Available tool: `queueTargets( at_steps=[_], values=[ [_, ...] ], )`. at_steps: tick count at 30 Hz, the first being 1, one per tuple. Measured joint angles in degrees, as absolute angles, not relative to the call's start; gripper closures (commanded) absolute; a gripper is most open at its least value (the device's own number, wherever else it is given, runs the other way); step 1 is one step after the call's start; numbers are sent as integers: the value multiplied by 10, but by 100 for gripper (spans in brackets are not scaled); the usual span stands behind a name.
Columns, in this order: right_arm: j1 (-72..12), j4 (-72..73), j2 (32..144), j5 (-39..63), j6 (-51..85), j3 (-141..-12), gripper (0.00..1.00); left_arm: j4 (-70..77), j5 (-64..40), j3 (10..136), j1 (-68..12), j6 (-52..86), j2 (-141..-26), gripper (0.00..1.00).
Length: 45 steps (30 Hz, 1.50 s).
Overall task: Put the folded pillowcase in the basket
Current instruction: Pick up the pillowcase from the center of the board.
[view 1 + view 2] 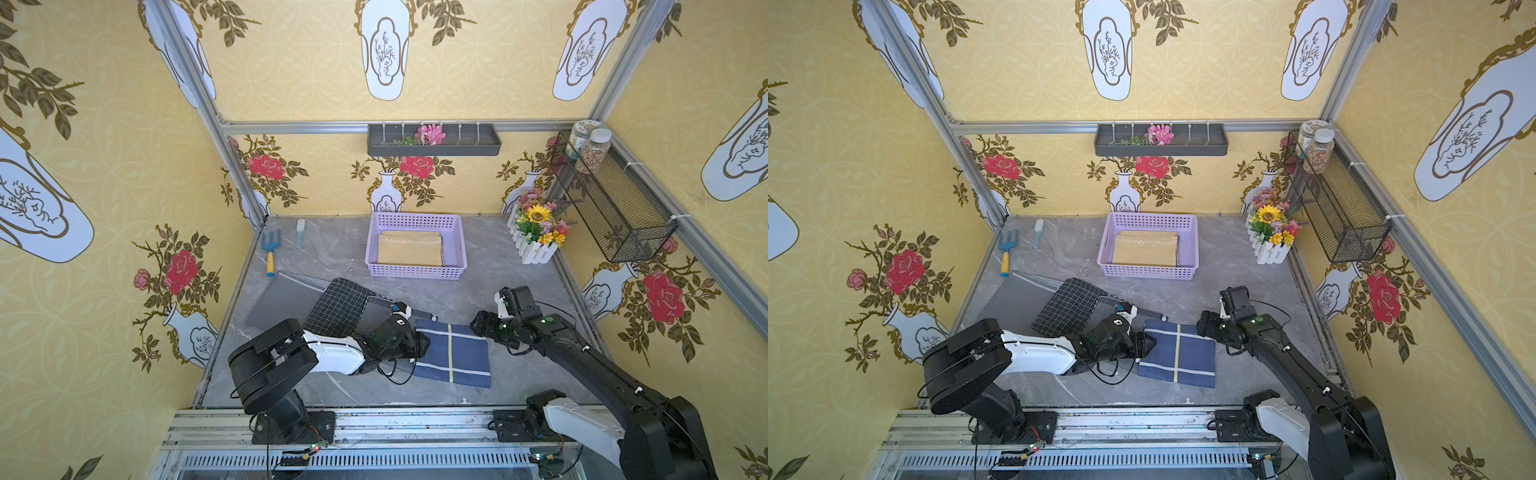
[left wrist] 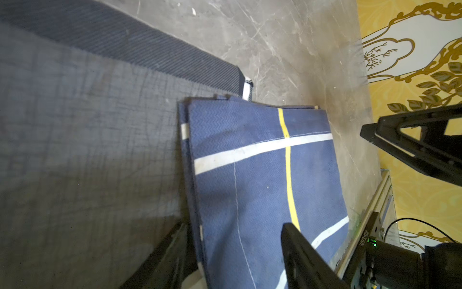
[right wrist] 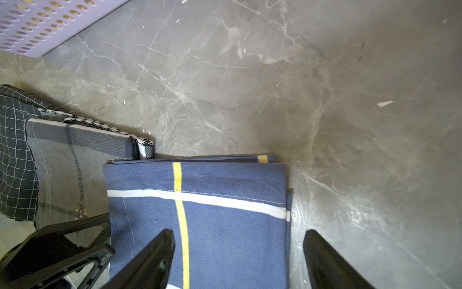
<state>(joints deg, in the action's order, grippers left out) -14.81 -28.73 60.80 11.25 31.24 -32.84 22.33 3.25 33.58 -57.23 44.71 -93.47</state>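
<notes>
The left gripper (image 2: pixel 233 225) is released. Its two black fingers (image 2: pixel 300 255) stand apart and straddle one side edge of the blue folded fabric pillowcase with white and yellow stripes (image 2: pixel 262 175). One finger is above the blue fabric and the other is above the grey plaid folded cloth (image 2: pixel 87 150) just beside it. Whether either finger touches fabric cannot be told. The right gripper (image 3: pixel 238 232) is also released, with its jaws wide. One of its fingers is above the pillowcase and the other is above the bare grey marble-patterned tabletop (image 3: pixel 350 125), so the opposite side edge lies between them. In both top views the two grippers face each other across the pillowcase (image 1: pixel 453 353) (image 1: pixel 1177 353), which lies flat on the tabletop near its front edge. On the left side, a black folded cloth with a white grid (image 1: pixel 338 307) is partly covered by the grey plaid cloth, and a plain grey folded cloth (image 1: pixel 282 303) lies beyond it. The shallow rectangular lavender plastic basket with perforated sides (image 1: pixel 415 272) (image 1: pixel 1148 272) stands at the back centre of the tabletop, well apart from the pillowcase. It holds a folded yellow cloth (image 1: pixel 409 249).
</notes>
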Motion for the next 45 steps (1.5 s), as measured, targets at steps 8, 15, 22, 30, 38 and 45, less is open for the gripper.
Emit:
queueTargets(
  at_steps=[8, 15, 22, 30, 38, 45],
  values=[
    [-149, -308, 616, 105, 317, -335, 9, 223, 22, 354, -573, 450, -963, 68],
    [-159, -333, 635, 101, 328, -343, 7, 209, 17, 354, -573, 452, -959, 95],
    [-192, -342, 680, 88, 332, -355, 9, 209, 18, 349, -573, 454, -946, 100],
    [-235, -343, 721, 72, 345, -363, 12, 210, 32, 336, -573, 454, -932, 100],
    [-242, -329, 751, 62, 355, -362, 18, 210, 41, 326, -573, 454, -925, 100],
    [-243, -313, 775, 60, 357, -357, 33, 210, 44, 324, -573, 453, -922, 100]
  ],
)
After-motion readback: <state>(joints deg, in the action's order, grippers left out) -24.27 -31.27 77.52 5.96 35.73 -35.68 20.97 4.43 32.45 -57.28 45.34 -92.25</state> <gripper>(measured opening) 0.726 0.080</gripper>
